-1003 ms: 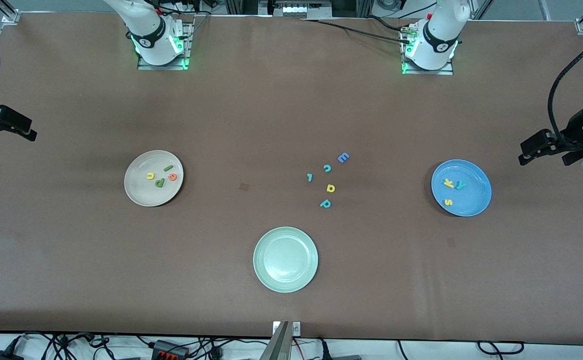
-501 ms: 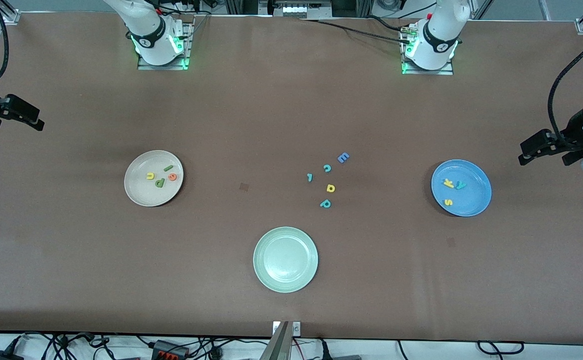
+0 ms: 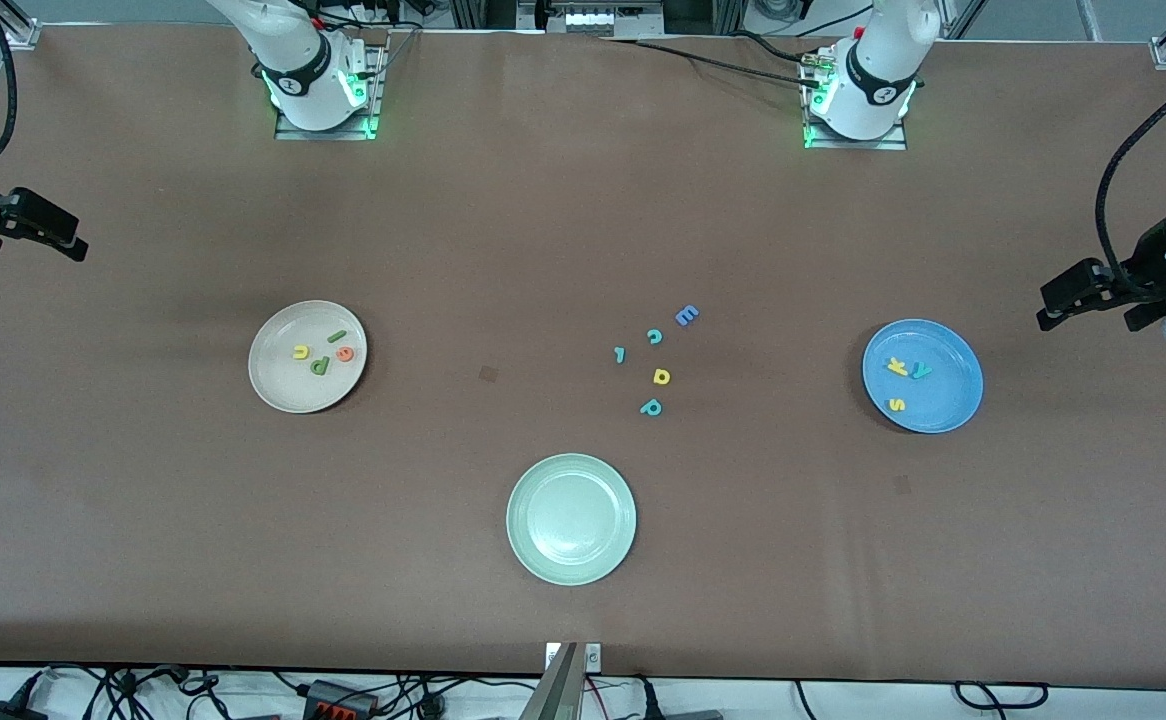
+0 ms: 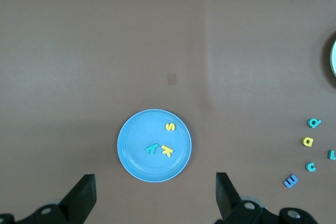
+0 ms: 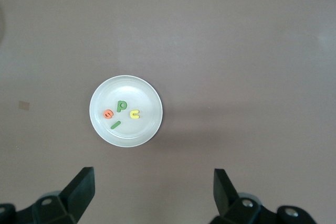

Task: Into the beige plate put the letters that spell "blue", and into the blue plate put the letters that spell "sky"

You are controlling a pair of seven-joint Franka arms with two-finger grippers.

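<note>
Right hand (image 3: 71, 245) drifted slightly, then stopped; left hand (image 3: 1048, 318) parked; both open, empty. We see "blue" letters (image 3: 321, 352) in beige plate (image 3: 273, 385), "sky" letters (image 3: 905, 378) in blue plate (image 3: 953, 400): done.

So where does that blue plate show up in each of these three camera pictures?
Front view: the blue plate lies toward the left arm's end of the table.
Left wrist view: the plate sits near the middle.
Right wrist view: not in it.
Shared landmark: the yellow s on the plate.
</note>
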